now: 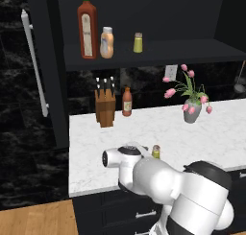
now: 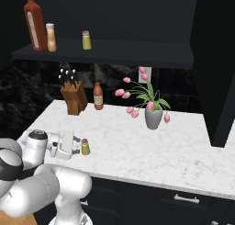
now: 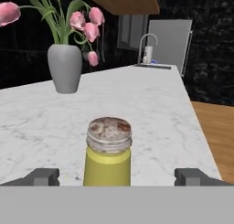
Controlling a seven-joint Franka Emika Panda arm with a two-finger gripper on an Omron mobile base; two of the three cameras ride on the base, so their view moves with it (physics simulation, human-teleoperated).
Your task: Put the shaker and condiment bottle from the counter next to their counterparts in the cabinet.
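The small yellow-green shaker (image 3: 109, 152) with a brownish cap stands upright on the white marble counter (image 1: 96, 147), near its front edge; it also appears as the shaker (image 1: 156, 151) and the shaker (image 2: 85, 147). My gripper (image 3: 119, 176) is open, one dark fingertip on each side of the shaker, not touching it. In the black cabinet (image 1: 50, 85), the peach-orange condiment bottle (image 1: 106, 43) stands on the shelf (image 1: 163, 52) right beside the tall red bottle (image 1: 87, 30). A twin yellow shaker (image 1: 138, 42) stands further right on the shelf.
A wooden knife block (image 1: 105, 107) and a slim red-brown bottle (image 1: 127, 102) stand at the counter's back. A grey vase of pink tulips (image 1: 192, 109) is to the right. The open cabinet door carries a long white handle (image 1: 33, 61). A sink faucet (image 3: 147, 45) lies far along the counter.
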